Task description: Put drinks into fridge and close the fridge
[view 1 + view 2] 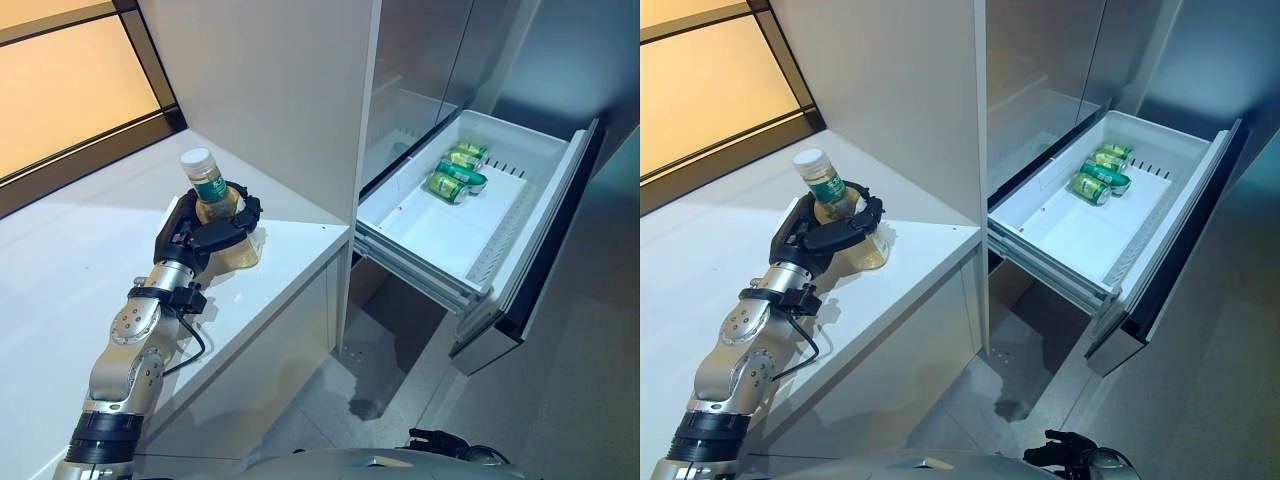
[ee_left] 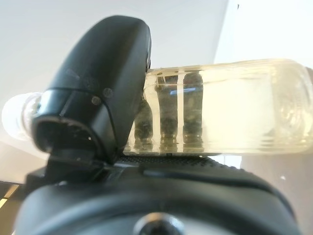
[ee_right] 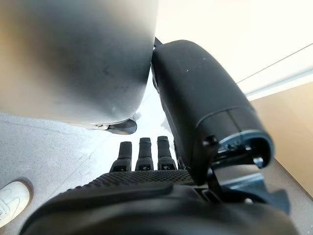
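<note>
A clear bottle (image 1: 212, 200) of pale yellow drink, with a white cap and a green label, is on the white counter (image 1: 70, 250), leaning a little. My left hand (image 1: 205, 235) is shut round its body. In the left wrist view the thumb (image 2: 98, 88) and fingers wrap the bottle (image 2: 234, 107). To the right the white fridge drawer (image 1: 430, 235) is pulled out, with green cans (image 1: 458, 172) lying at its far end. My right hand (image 3: 146, 196) hangs low over the floor with its fingers (image 3: 142, 154) straight and empty.
A tall white cabinet side (image 1: 270, 90) stands between the counter and the fridge. The drawer's dark front panel (image 1: 545, 240) juts out to the right. Grey floor lies below the drawer. A person's white shoe (image 3: 12, 198) is on the floor near my right hand.
</note>
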You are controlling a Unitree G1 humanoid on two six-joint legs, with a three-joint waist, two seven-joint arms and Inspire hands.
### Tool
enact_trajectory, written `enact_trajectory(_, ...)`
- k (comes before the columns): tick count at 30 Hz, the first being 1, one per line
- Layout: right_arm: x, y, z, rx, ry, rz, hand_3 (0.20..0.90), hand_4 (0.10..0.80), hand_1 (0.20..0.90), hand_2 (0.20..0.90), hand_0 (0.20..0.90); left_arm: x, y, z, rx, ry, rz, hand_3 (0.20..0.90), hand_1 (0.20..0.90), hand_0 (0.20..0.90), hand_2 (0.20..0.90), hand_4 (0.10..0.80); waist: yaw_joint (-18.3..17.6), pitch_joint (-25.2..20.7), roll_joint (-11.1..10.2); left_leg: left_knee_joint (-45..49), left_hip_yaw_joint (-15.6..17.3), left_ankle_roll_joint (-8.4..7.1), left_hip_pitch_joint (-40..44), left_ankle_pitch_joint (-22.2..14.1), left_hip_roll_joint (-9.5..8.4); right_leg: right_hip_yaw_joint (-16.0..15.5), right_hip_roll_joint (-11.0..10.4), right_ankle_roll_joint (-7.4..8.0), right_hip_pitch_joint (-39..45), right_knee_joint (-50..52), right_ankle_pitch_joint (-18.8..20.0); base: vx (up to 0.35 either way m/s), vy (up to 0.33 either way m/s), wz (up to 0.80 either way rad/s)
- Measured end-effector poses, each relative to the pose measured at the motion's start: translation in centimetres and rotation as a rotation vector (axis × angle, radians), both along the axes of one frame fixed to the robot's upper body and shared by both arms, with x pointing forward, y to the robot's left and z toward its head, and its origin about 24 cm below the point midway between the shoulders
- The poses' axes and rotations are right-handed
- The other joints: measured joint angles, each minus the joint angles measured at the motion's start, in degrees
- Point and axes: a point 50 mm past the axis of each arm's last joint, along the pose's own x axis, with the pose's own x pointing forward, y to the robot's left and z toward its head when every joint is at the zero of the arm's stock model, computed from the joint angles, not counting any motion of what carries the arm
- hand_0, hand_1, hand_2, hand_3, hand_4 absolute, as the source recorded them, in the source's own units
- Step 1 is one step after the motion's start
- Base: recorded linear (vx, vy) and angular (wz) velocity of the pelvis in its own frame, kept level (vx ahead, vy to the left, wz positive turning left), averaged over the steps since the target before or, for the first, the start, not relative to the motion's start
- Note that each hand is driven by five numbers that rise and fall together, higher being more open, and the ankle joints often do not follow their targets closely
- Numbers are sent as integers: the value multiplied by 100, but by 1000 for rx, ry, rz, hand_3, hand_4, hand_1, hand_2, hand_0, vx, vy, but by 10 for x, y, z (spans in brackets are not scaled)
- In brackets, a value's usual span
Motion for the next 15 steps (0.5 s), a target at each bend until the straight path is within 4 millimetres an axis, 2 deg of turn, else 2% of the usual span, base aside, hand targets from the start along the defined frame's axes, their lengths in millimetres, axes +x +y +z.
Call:
enact_trajectory(4, 0, 0, 0, 0, -1, 5, 900, 800, 900, 900, 900, -2, -1, -1, -1, -14, -5, 200, 300, 300, 300, 100, 1, 14, -8, 0, 0, 0, 0, 0, -1, 0, -1, 0, -1, 0, 0, 0, 0, 0)
enact_trajectory(7, 3, 1, 1, -9, -11, 84, 900, 800, 900, 900, 900, -2, -2, -1, -2, -17, -6, 200, 300, 300, 300, 100, 3, 19, -14, 0, 1, 0, 0, 0, 0, 0, -1, 0, 0, 0, 0, 0, 0, 0)
enact_trajectory(15, 41, 19, 15, -63, -123, 573, 900, 800, 900, 900, 900, -3, -6, 0, -1, -44, -33, 200, 300, 300, 300, 100, 18, 55, -68, 1, -12, -2, 0, 3, 1, -20, -2, 0, 13, 6, 0, 0, 0, 0)
